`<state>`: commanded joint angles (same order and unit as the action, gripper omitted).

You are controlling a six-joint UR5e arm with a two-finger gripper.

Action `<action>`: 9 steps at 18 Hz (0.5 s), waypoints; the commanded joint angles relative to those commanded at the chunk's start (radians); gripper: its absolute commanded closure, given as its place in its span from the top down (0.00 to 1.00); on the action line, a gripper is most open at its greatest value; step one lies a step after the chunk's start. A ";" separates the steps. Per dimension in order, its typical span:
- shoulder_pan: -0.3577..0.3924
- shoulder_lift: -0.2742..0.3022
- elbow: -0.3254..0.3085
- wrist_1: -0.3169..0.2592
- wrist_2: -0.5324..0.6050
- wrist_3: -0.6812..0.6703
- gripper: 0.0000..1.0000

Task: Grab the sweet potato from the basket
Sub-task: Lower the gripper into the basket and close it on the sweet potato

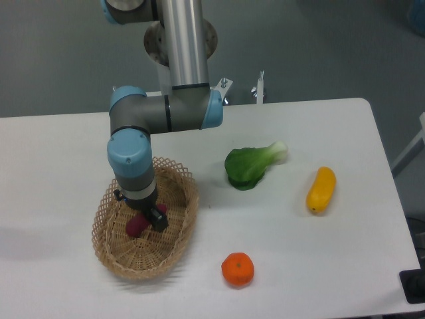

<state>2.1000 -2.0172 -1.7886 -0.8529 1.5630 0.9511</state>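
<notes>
The sweet potato (135,227) is a small magenta tuber lying inside the basket (178,219), a light tan woven oval at the front left of the table. My gripper (147,218) is lowered into the basket, right over the sweet potato. One black finger (159,218) shows against the tuber's right end. The other finger is hidden behind the wrist, so I cannot see the gap between them. The sweet potato seems to rest on the basket floor.
A green leafy vegetable (251,166) lies right of the basket. A yellow oblong vegetable (321,189) lies farther right. A round orange fruit (238,269) sits near the front edge. The arm's elbow (166,111) hangs above the basket's back.
</notes>
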 joint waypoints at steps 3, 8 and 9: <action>-0.002 0.002 0.000 0.000 0.014 0.002 0.23; -0.002 0.011 0.012 0.002 0.015 0.003 0.17; 0.000 0.017 0.017 -0.001 0.014 0.005 0.17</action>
<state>2.1000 -2.0004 -1.7718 -0.8544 1.5769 0.9557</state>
